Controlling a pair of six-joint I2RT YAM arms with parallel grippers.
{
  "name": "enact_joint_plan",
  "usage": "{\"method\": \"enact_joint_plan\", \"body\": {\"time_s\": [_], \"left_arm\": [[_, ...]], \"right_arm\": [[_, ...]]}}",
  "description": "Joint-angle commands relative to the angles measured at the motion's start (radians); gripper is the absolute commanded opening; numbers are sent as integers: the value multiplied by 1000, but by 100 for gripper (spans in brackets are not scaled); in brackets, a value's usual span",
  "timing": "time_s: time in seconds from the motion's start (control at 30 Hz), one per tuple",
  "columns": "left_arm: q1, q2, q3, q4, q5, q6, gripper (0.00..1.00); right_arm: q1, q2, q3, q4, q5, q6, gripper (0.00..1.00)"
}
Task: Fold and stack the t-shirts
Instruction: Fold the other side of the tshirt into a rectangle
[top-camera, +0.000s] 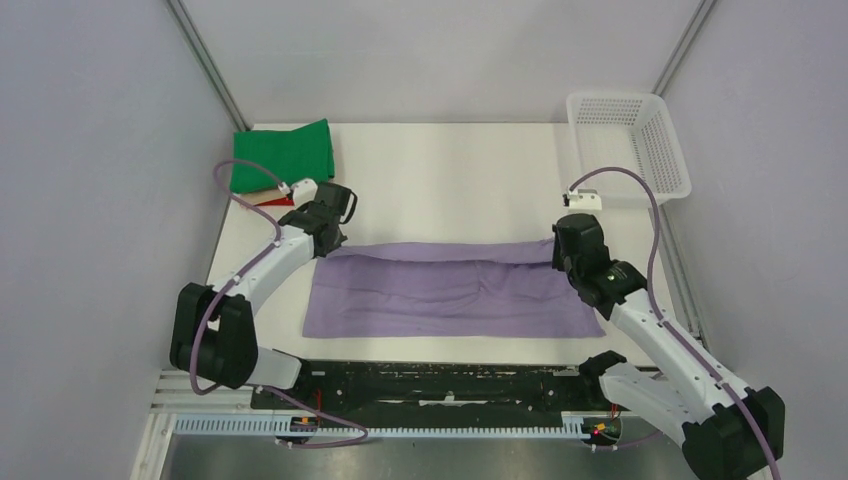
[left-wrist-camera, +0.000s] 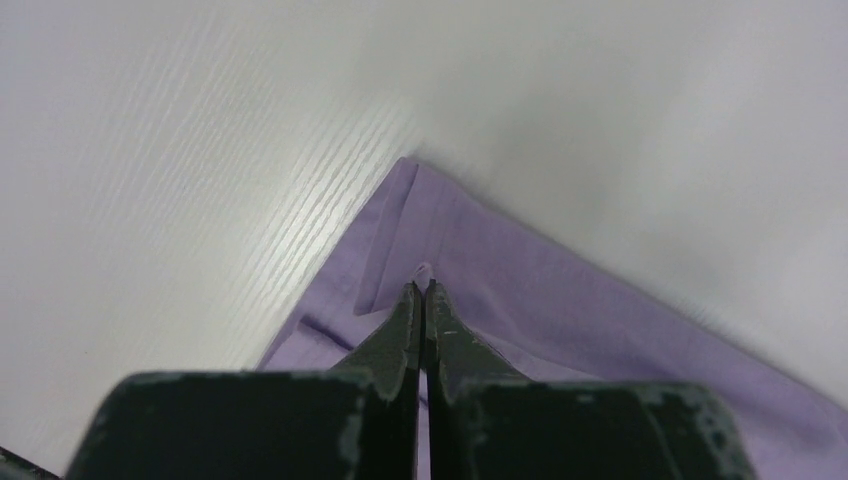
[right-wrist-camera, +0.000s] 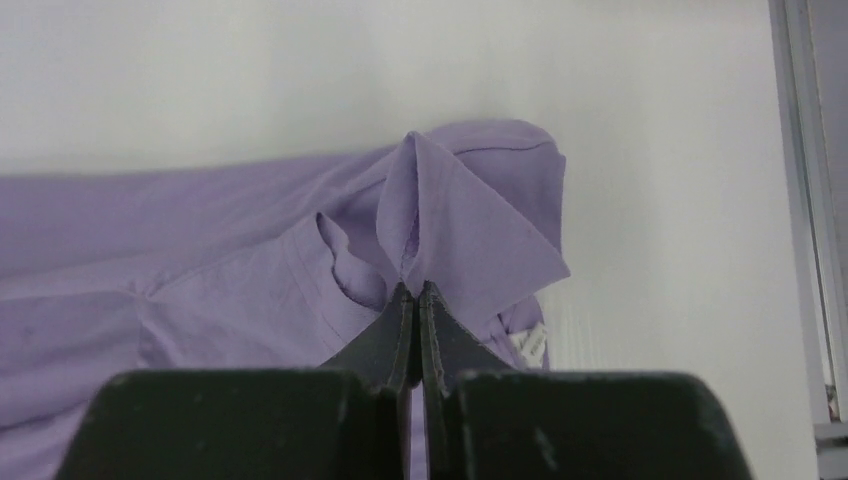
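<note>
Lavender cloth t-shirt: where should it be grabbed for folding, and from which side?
Probably by its two far corners, coming down from above: the lavender cloth t-shirt lies flat as a wide strip, so pinched corners should lift it evenly. The left end effector and right end effector pinch there.

Plain lavender-purple across the spread t-shirt (top-camera: 450, 290) (darker violet in the creases), with a small white neck label (right-wrist-camera: 533, 347). Solid bright green on the folded t-shirt (top-camera: 283, 155) at the far left corner, and a sliver of red cloth (top-camera: 283, 201) under its near edge. White with fine pale wood-grain streaks on the table (left-wrist-camera: 200, 200). White in an open grid pattern for the mesh basket (top-camera: 640, 150). Matt black, scuffed grey at the edges, on the left gripper (left-wrist-camera: 421, 290) and right gripper (right-wrist-camera: 415, 290). White and black on the arms (top-camera: 270, 265), with dull purple cables (top-camera: 656, 235).
</note>
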Motion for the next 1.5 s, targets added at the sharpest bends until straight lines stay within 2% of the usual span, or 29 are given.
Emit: {"method": "enact_joint_plan", "body": {"time_s": [0.0,0.13,0.27,0.33,0.47,0.5,0.53,0.57,0.6,0.63,0.67,0.7,0.77,0.83,0.9,1.0,1.07,1.27,1.47], "left_arm": [[-14,-79,-54,-23,-65,-71,2],[-18,-130,-91,-21,-76,-78,3],[-52,-127,-123,-16,-61,-82,7],[-64,-124,-137,-25,-59,-91,7],[-68,-141,-146,-129,-124,-156,19],[-67,-157,-147,-157,-138,-170,29],[-67,-174,-151,-183,-143,-185,34],[-69,-202,-154,-203,-142,-200,38],[-71,-229,-157,-219,-136,-217,47],[-73,-267,-160,-220,-128,-224,66],[-76,-301,-159,-220,-124,-229,92],[-76,-329,-154,-220,-119,-228,99],[-78,-380,-131,-216,-100,-213,100],[-80,-416,-120,-169,-33,-163,100],[-80,-425,-132,-75,95,-95,100],[-80,-387,-183,92,310,-38,100],[-80,-332,-197,138,386,-36,100],[-78,-196,-220,170,418,-40,100],[-77,-177,-267,202,399,-61,100]], "right_arm": [[17,-68,-23,-201,14,27,0],[19,-115,-43,-260,-18,29,0],[24,-123,-95,-271,-131,30,2],[26,-117,-124,-292,-170,36,4],[33,-129,-158,-362,-258,55,15],[33,-138,-171,-369,-313,39,21],[33,-151,-192,-369,-365,17,30],[33,-163,-211,-369,-424,-7,44],[33,-171,-223,-373,-469,-21,59],[33,-179,-225,-382,-495,-34,69],[32,-185,-217,-392,-509,-47,73],[34,-191,-201,-399,-510,-56,79],[33,-203,-156,-397,-496,-74,98],[33,-211,-108,-375,-469,-77,98],[33,-224,-88,-301,-456,-61,98],[33,-244,-128,-165,-422,-35,98],[33,-224,-170,-81,-396,-17,98],[33,-50,-216,71,-396,-23,98],[33,36,-269,107,-607,-86,98]]}}
